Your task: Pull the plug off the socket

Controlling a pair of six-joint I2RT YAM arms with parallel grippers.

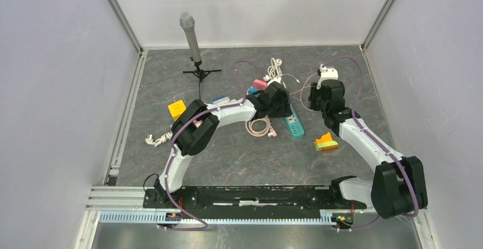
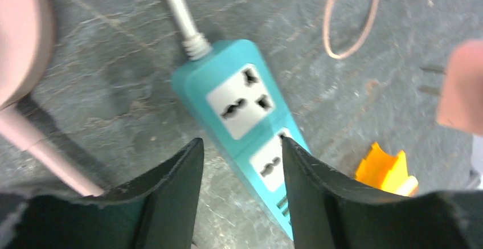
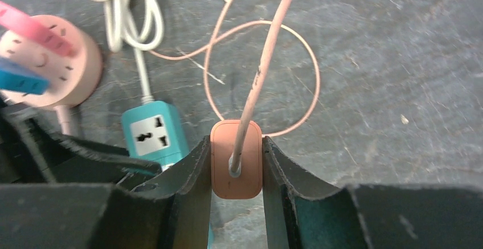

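**A:** Where's the plug?

**B:** The peach plug (image 3: 236,175) is clamped tight in the right claw (image 3: 236,146), lower centre of its wrist view. Its cable (image 3: 267,61) runs up the frame. From the left wrist, its prongs (image 2: 430,69) show bare at the right edge, apart from the teal power strip (image 2: 239,98).

**A:** And the left claw (image 2: 242,143)?

**B:** Fingers spread, above the strip on the worktop (image 3: 398,61).

**A:** What's plugged in?

**B:** Upper left, the round pink socket (image 3: 51,66) holds a pink plug (image 3: 34,29) and a blue plug (image 3: 20,81).
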